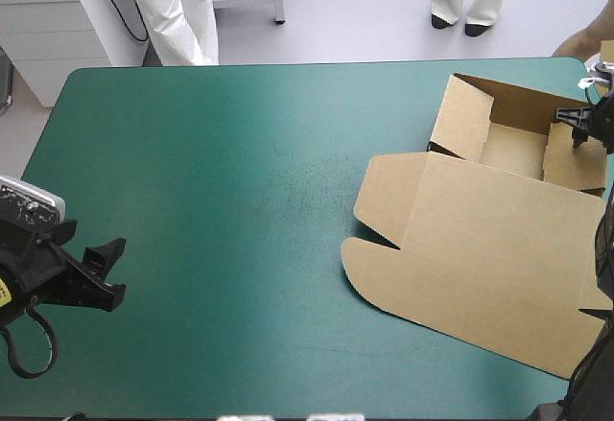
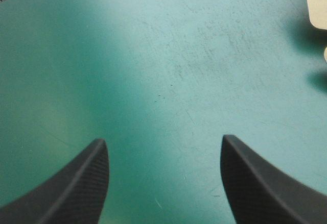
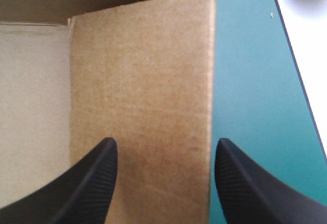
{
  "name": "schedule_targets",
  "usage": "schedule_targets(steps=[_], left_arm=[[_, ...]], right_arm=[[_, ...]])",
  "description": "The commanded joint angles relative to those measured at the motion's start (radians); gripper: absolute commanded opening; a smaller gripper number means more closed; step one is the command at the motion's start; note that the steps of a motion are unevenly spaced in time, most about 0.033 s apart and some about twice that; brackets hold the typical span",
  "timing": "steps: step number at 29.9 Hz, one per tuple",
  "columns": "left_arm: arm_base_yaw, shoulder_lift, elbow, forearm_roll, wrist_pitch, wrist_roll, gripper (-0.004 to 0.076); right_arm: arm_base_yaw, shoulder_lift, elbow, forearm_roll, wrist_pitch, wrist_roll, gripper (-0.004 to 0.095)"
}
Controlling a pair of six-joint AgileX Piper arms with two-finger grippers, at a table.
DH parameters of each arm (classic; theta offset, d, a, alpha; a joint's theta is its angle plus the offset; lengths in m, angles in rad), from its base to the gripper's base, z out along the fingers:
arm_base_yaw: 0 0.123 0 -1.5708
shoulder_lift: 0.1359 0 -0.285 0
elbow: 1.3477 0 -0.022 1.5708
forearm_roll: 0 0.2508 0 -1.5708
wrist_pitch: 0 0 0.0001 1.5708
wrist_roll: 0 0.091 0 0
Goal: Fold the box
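Observation:
The brown box [image 1: 499,220] lies at the table's right side as an open tray with raised walls at the far end and its lid flat toward the near edge. My right gripper [image 1: 578,119] is open over the tray's right wall. In the right wrist view that gripper [image 3: 164,175] hangs above a brown wall panel [image 3: 140,106], with the tray floor to one side and teal-green cover to the other. My left gripper [image 1: 104,269] is open at the table's near left, far from the box. In its own view the left gripper [image 2: 164,175] has only bare cover between its fingers.
The teal-green table [image 1: 230,200] stretches between the two arms. A corner of the box's lid [image 2: 318,4] shows far ahead of the left gripper. The table's right edge [image 3: 296,71] runs close beside the right gripper.

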Motion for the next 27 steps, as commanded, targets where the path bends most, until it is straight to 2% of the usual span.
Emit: schedule_targets(steps=[1, 10, 15, 19, 20, 22, 24, 27], left_arm=[[-0.006, 0.001, -0.022, 0.009, -0.001, -0.005, 0.0449], [-0.006, 0.001, -0.022, 0.023, -0.007, -0.005, 0.0449], [-0.006, 0.001, -0.022, 0.025, -0.030, -0.007, 0.0449], [-0.006, 0.001, -0.022, 0.028, -0.045, -0.004, 0.0435], [-0.006, 0.001, -0.022, 0.031, -0.045, -0.004, 0.0427], [-0.006, 0.001, -0.022, 0.039, -0.041, -0.004, 0.0419], [-0.006, 0.001, -0.022, 0.039, -0.032, -0.004, 0.0417], [-0.006, 0.001, -0.022, 0.039, -0.028, -0.018, 0.0417]], right_arm=[[-0.005, -0.095, -0.039, 0.004, 0.001, -0.005, 0.0590], [-0.003, -0.233, -0.036, 0.011, 0.043, 0.054, 0.0558], [-0.003, -0.344, -0.034, 0.118, 0.043, 0.044, 0.0515], [0.001, -0.437, -0.034, 0.297, 0.043, 0.021, 0.0480], [0.016, -0.470, -0.034, 0.352, 0.043, 0.010, 0.0459], [0.061, -0.518, -0.034, 0.378, 0.043, -0.017, 0.0429], [0.150, -0.583, -0.033, 0.331, 0.043, -0.042, 0.0387], [0.314, -0.676, -0.033, 0.200, 0.043, -0.042, 0.0369]])
